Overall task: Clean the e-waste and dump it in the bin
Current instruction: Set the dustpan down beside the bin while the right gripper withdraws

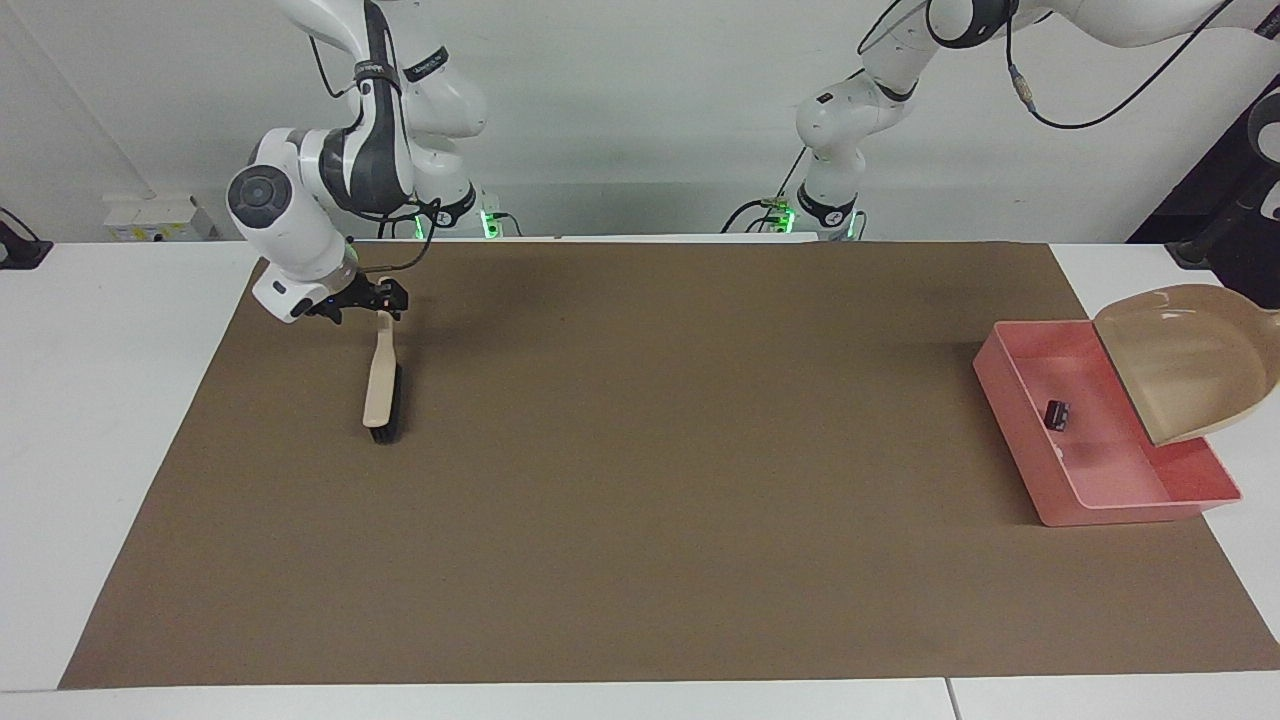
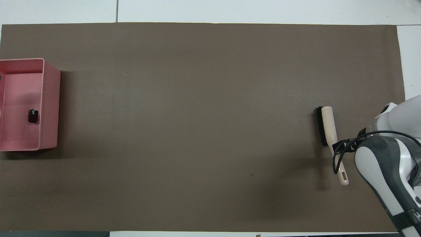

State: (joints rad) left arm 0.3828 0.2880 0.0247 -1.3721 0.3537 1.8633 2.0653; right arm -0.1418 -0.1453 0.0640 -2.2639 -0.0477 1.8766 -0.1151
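A small black block of e-waste lies on the floor of the pink bin at the left arm's end of the mat. The beige dustpan hangs tilted over the bin's edge, its scoop empty. Its handle runs out of view, and so does my left gripper, which is shut on it. A brush with black bristles lies on the mat at the right arm's end. My right gripper hovers low over the brush handle, fingers spread open.
A large brown mat covers most of the white table. Cables and the arms' bases stand along the table edge nearest the robots.
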